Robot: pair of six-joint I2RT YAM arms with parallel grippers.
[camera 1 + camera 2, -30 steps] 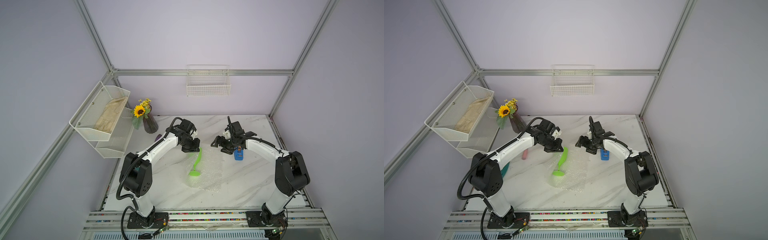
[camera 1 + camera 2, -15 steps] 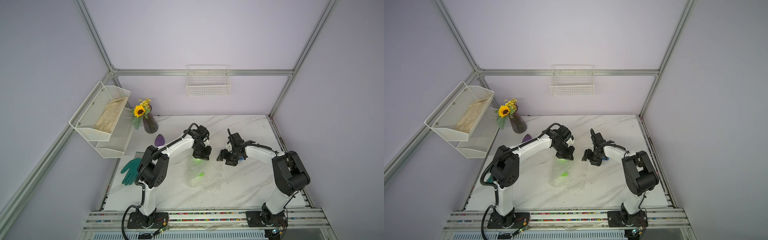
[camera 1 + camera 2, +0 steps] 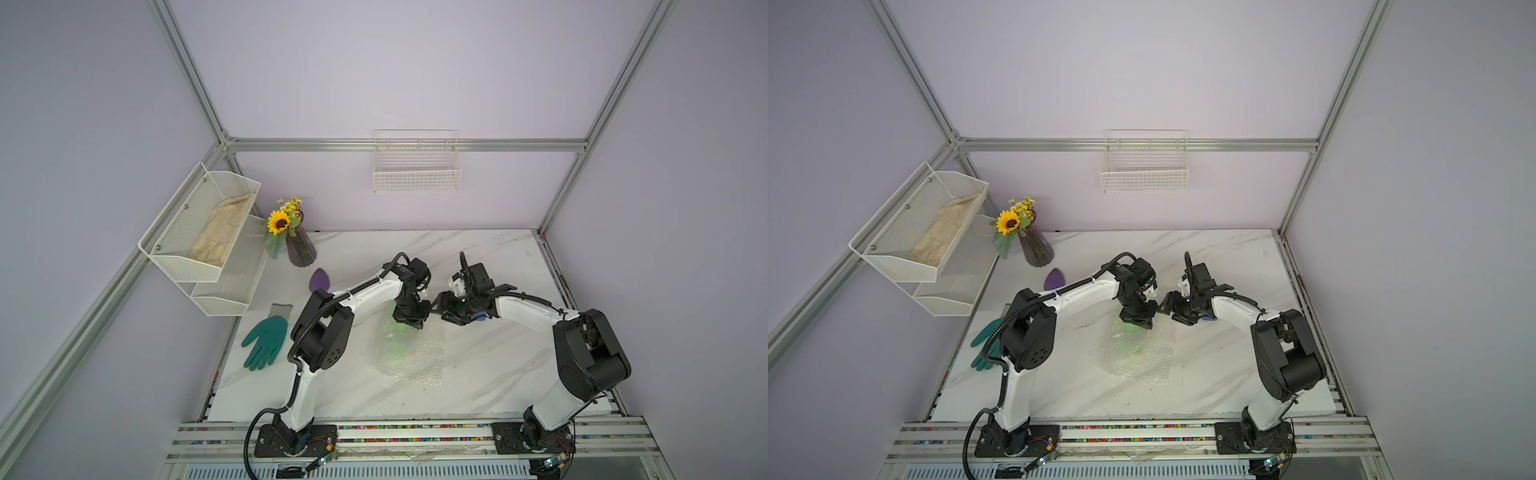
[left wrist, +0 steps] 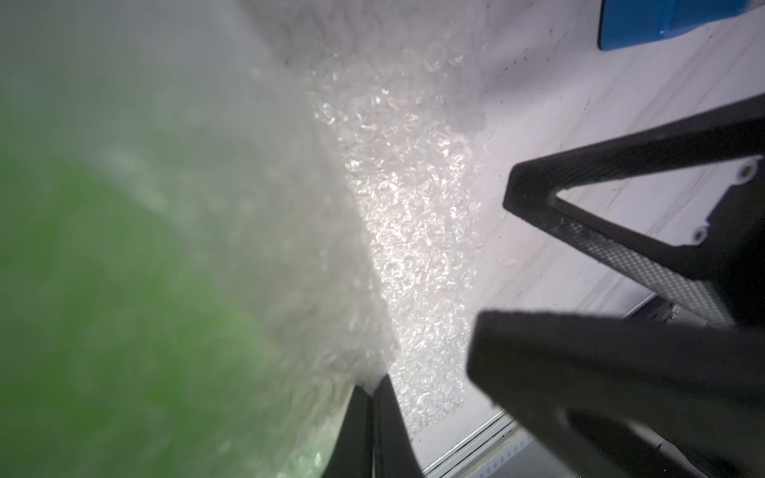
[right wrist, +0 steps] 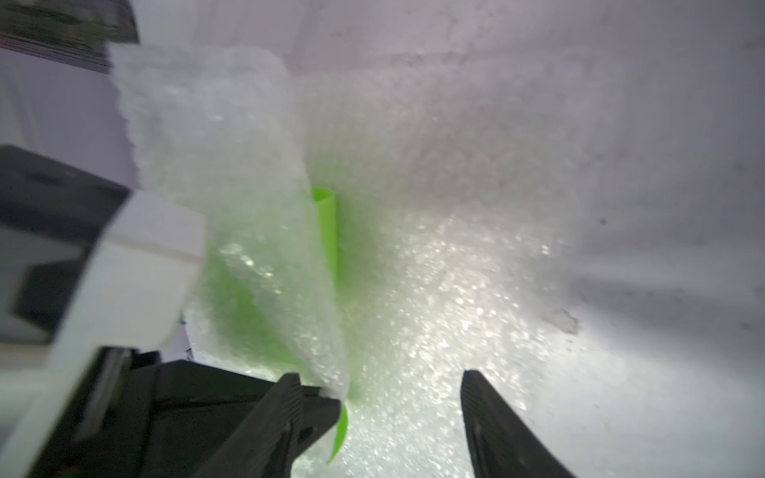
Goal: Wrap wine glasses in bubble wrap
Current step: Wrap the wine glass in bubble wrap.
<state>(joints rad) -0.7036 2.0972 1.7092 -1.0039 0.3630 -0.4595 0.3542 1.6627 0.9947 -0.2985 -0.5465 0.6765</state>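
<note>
1. Your left gripper has its jaws together, clamped on one edge of the bubble wrap. It holds that edge up as a flap.
2. Your right gripper has its jaws apart and grips nothing. One finger sits just beside the raised flap, and flat sheet lies below the gap.
3. The goblet lies on its side on the sheet, mostly under the flap. Its stem shows in the right wrist view, and green glows through the film in both top views.
4. Risk: the two grippers are almost touching above the far edge of the sheet. A sideways move by either one could knock them together.
5. Risk: the left pinch looks thin. If the film slips out, the flap will likely spring back and uncover the goblet.
6. Risk: the goblet is round. Pulling the flap across could roll it, or drag the whole sheet along.
7. Risk: if the right jaws close here, they may catch both layers of wrap.
8. Room: a blue object lies just beside the right gripper, so watch it.
9. Room: the table is bare on the near and right sides of the sheet.
10. Room: the glove, the purple piece and the vase are well apart on the left.
</note>
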